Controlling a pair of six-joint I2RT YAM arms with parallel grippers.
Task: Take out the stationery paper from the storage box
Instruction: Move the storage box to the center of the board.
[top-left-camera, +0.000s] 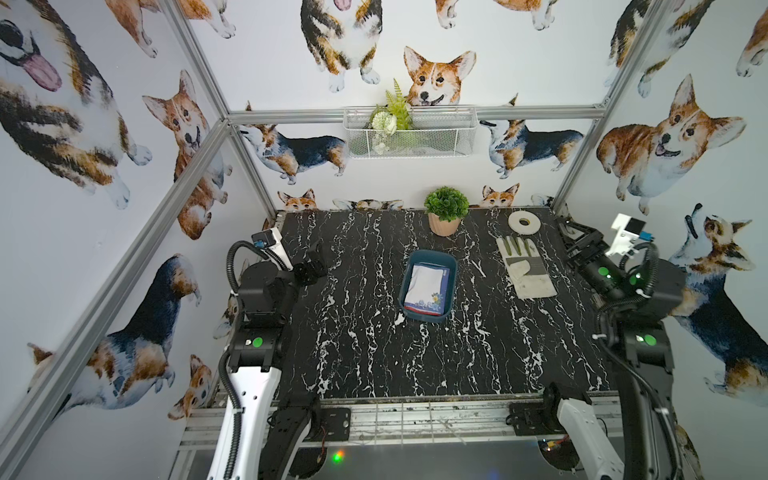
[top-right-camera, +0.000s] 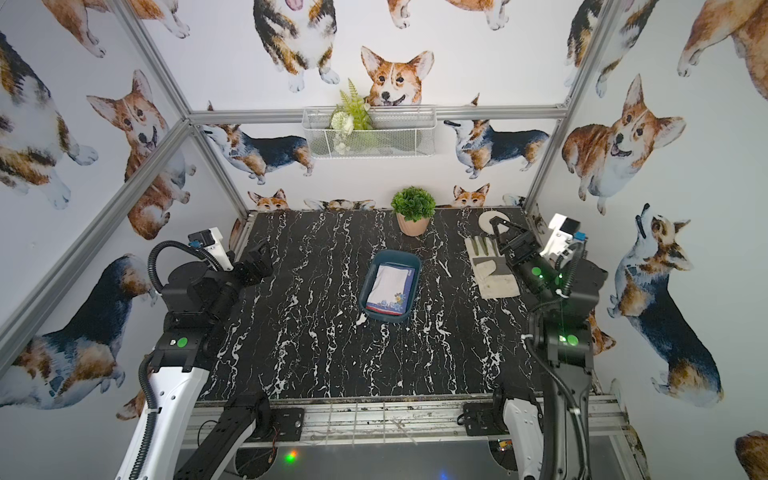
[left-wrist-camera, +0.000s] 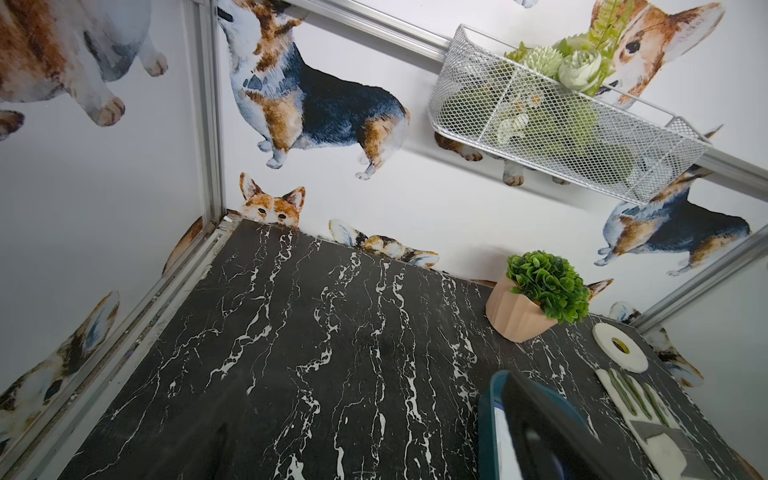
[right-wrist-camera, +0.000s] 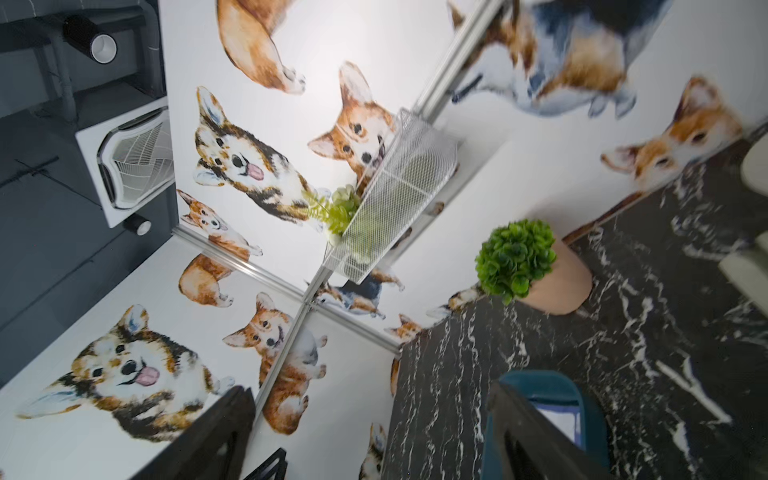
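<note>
The storage box (top-left-camera: 430, 254) sat near the middle of the table (top-left-camera: 353, 357), well apart from every edge, with the stationery paper (top-left-camera: 426, 284) lying inside it. The left gripper (top-right-camera: 261, 257) stood at the left table edge and the right gripper (top-right-camera: 505, 232) at the right edge near the glove (top-left-camera: 525, 270), both with jaws spread wide and holding nothing. Open surface lay left of and in front of the box; the potted plant (top-left-camera: 445, 210) and tape roll (top-left-camera: 523, 222) stood at the far edge.
</note>
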